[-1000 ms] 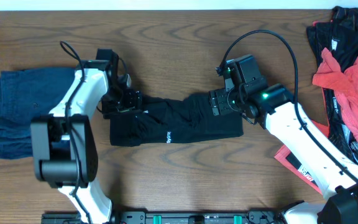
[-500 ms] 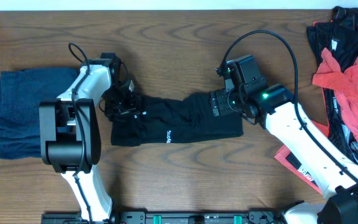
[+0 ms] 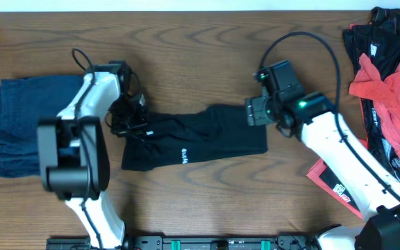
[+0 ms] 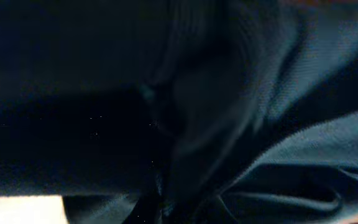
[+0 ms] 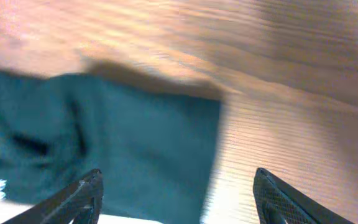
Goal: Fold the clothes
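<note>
Across the middle of a wooden table (image 3: 200, 42), seen from above, lies a black garment (image 3: 200, 139), stretched out left to right with small white lettering near its centre. Its left end is rumpled and its right end lies flatter.

At the left end of that garment the left gripper (image 3: 132, 122) is pressed down into the cloth. Its wrist camera shows only dark folds of fabric close to the lens, but its jaws are closed on the cloth.

Over the upper right corner of the garment sits the right gripper (image 5: 176, 194). Its wrist camera shows both dark fingers (image 5: 82, 198) spread wide apart with nothing held between them; the garment's right edge and bare wood lie beneath.

On the table's far left rests a folded blue garment (image 3: 19, 125). At the top right corner lies a heap of red and black clothes (image 3: 384, 76), well apart from the black garment.
</note>
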